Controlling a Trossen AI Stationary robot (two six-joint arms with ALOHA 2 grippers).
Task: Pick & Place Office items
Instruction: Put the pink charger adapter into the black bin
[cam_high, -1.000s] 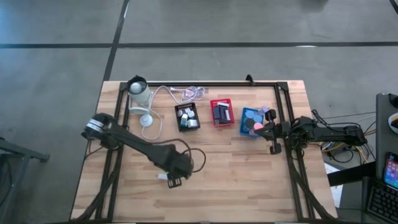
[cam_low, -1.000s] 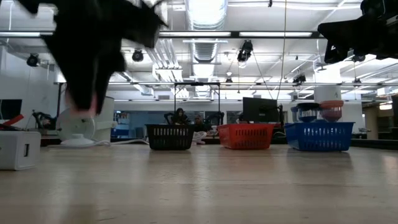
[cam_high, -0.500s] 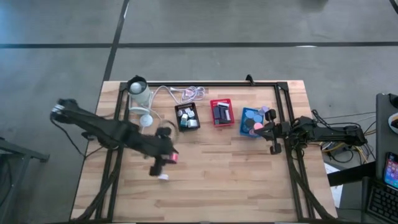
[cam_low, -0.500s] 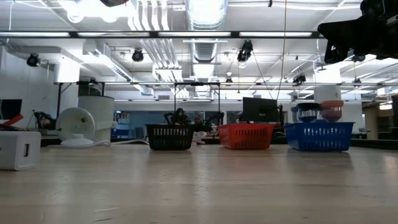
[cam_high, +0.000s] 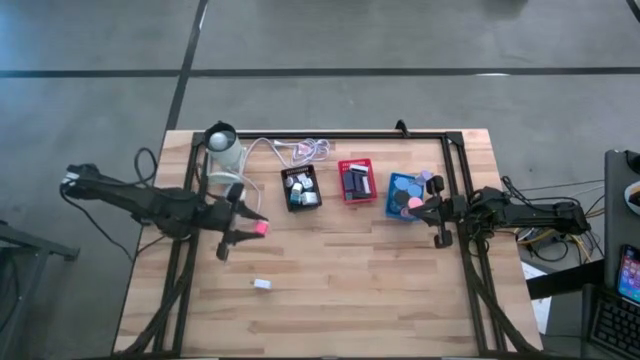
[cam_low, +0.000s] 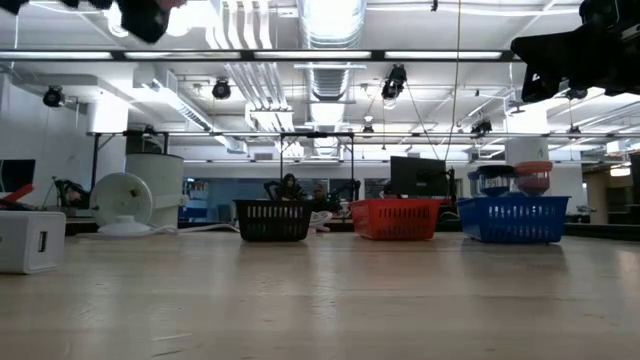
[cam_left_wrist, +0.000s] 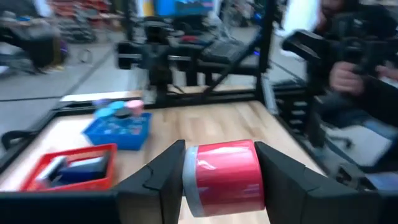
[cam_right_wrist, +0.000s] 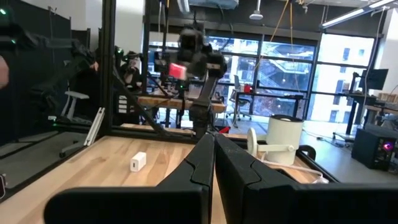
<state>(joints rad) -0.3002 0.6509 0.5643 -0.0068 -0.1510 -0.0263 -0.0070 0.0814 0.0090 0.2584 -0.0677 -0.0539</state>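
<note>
Bright overhead ceiling strips (cam_low: 330, 20) glare in low view; left wrist view motion-blurred; shadows soft.

The stuff piled in the black tray (cam_high: 300, 188) was way too small to make out from above. At table height, the left gripper (cam_low: 140, 12) got cut off over the fan (cam_low: 122, 203), and the pink roll (cam_left_wrist: 224, 176) was out of frame.

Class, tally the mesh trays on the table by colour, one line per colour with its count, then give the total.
Black tray: 1
Red tray: 1
Blue tray: 1
Total: 3
</note>
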